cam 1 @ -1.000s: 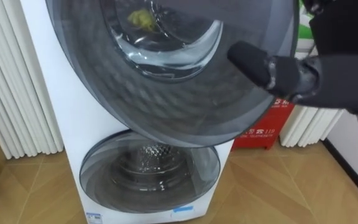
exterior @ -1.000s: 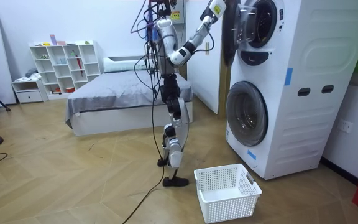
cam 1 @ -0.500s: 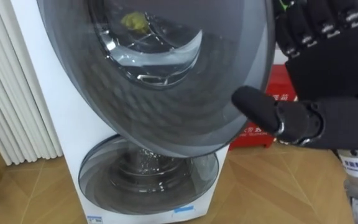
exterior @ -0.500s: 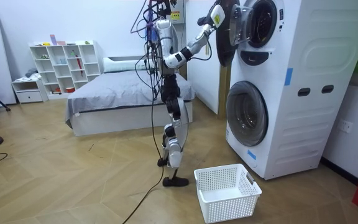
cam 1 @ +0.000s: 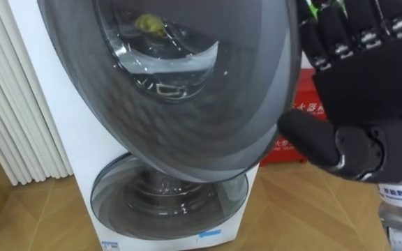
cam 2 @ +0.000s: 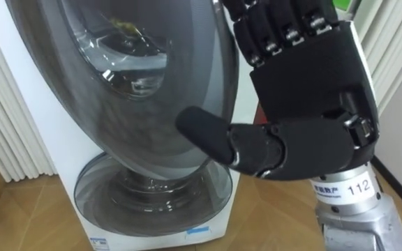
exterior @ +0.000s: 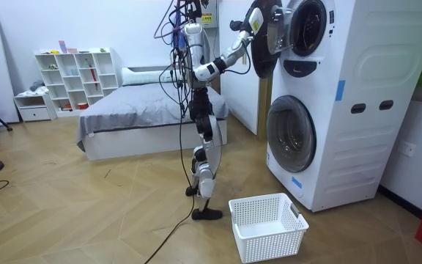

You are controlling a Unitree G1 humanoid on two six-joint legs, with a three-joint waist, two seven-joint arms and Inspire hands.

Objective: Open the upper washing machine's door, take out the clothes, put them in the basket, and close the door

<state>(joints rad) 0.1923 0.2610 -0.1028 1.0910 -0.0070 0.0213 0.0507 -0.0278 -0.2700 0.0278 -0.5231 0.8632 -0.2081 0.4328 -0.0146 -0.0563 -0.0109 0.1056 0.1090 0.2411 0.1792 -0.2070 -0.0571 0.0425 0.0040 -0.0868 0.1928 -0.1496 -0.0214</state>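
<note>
a wooden herringbone floor (exterior: pixel 86 213) runs under a grey-covered bed (exterior: pixel 145 117), a white cube shelf (exterior: pixel 75 73) stands against the plain white wall (exterior: pixel 86 26), and white ribbed panels (cam 1: pixel 12 125) line another wall.

1. Red box (cam 1: pixel 306 97), right of the washing machine (cam 1: pixel 54 125): white characters, partly hidden.
2. Blue sticker (cam 1: pixel 209 233), low on the washing machine's front: print too small to read.
3. White label (cam 2: pixel 340 188), below the right hand (cam 2: pixel 306 77), right of the washing machine: dark numerals.
</note>
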